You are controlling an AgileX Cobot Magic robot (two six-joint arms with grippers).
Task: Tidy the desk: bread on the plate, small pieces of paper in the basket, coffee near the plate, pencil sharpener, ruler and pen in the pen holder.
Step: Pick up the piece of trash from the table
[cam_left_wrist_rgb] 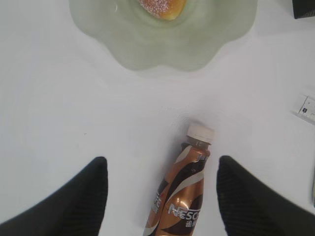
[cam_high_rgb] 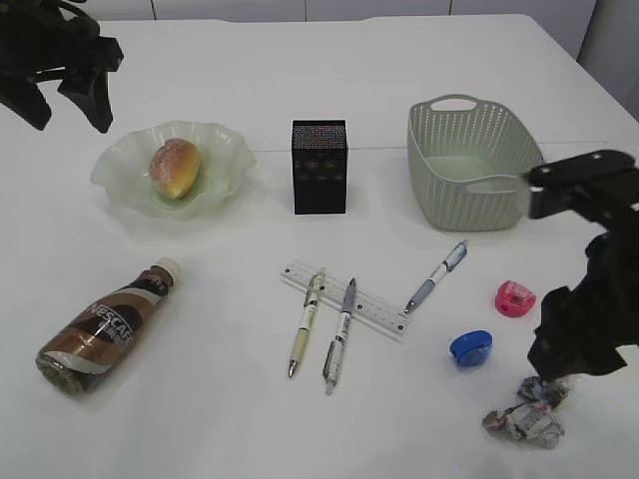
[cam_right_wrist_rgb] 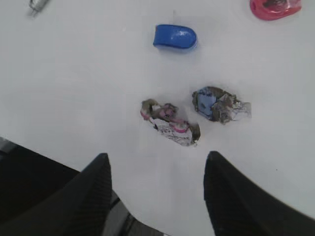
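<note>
Left gripper (cam_left_wrist_rgb: pixel 161 191): jaws apart, empty, above lying coffee (cam_left_wrist_rgb: pixel 180 191); round bottle could roll off one finger on closing. Bread (cam_high_rgb: pixel 175 167) already on plate (cam_high_rgb: pixel 120 190); coffee set too close could knock rim. Holder (cam_high_rgb: pixel 319 167) mid-table; ruler (cam_high_rgb: pixel 344 298) under two pens (cam_high_rgb: pixel 321 319), so lifting it could scatter them. Third pen (cam_high_rgb: pixel 436 276) lies apart. Basket (cam_high_rgb: pixel 469 160) empty. Sharpeners: blue (cam_right_wrist_rgb: pixel 174 37), pink (cam_right_wrist_rgb: pixel 274 7). Right gripper (cam_right_wrist_rgb: pixel 156 191): jaws apart, empty, above two paper wads (cam_right_wrist_rgb: pixel 170 123); close wads, grabbing one may nudge other toward edge.

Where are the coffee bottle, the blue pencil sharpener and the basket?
coffee bottle (cam_high_rgb: pixel 103 328), exterior view, on its brown label.
blue pencil sharpener (cam_right_wrist_rgb: pixel 174 37), right wrist view, on its top face.
basket (cam_high_rgb: pixel 439 172), exterior view, on its front wall.
</note>
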